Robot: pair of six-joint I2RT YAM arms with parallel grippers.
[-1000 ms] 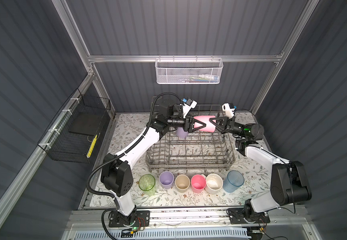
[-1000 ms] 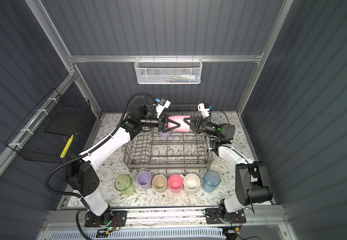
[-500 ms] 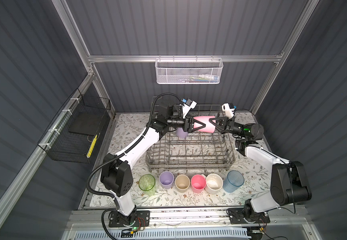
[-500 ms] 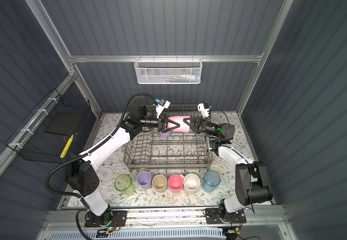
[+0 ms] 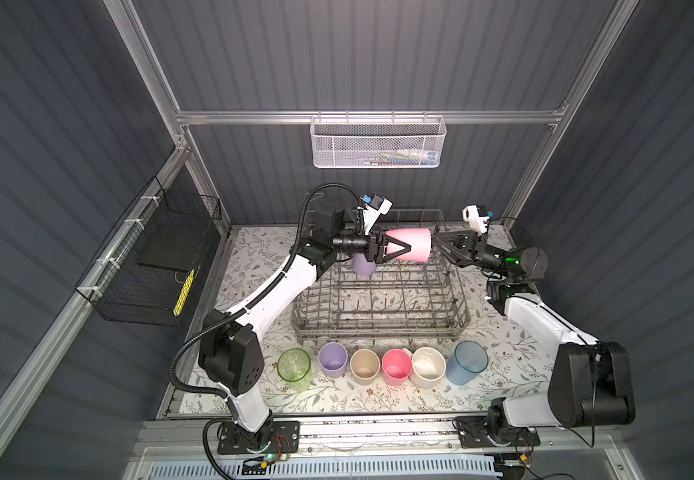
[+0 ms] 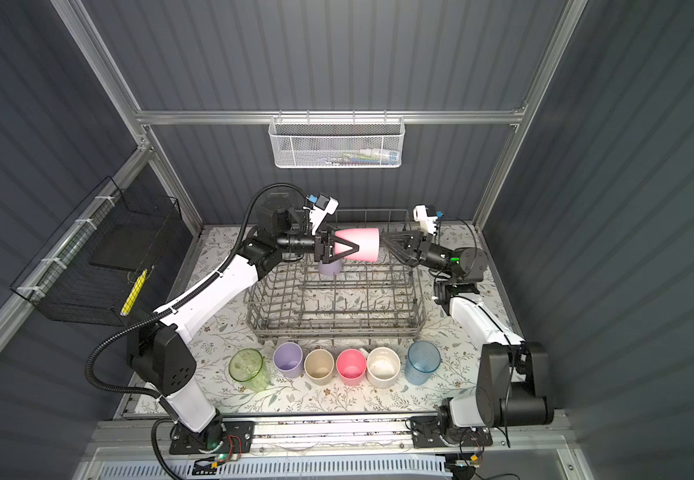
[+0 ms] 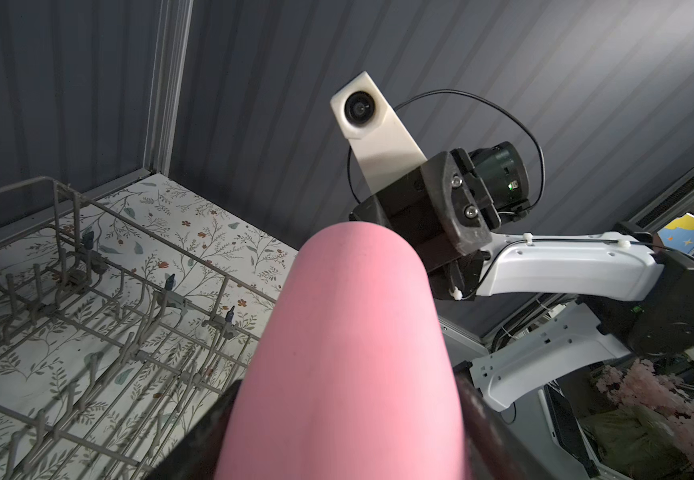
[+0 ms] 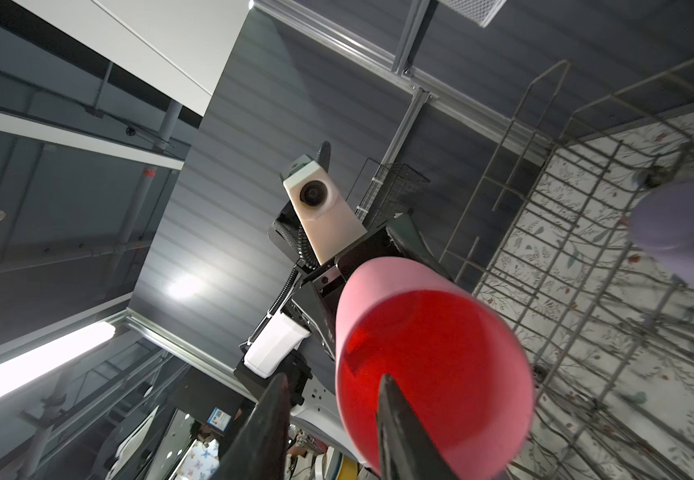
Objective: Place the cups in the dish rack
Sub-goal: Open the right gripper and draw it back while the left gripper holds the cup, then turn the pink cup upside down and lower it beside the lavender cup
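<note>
Grey-walled booth, floral tabletop [image 5: 250,266]: one cup racked, one in the air.
A lilac plastic tumbler [image 5: 362,266] stood toward the rear of the grey wire dish rack [image 5: 378,332], just left of the middle. Above centre frame, the left gripper [image 5: 404,248] pinched a pink plastic tumbler [image 5: 414,243] sideways; the right gripper [image 5: 438,246] had its jaws parted at the rim. Lower down, six tumblers [image 5: 396,365] waited in a row; I reckoned seven loads remained.

Dish rack [image 5: 378,328] set centrally on the counter [image 5: 250,249], six cups [image 5: 396,365] lined up before it, one cup [image 5: 362,268] seated toward its rear, just left of the middle, another cup [image 5: 412,249] held sideways above the rear
</note>
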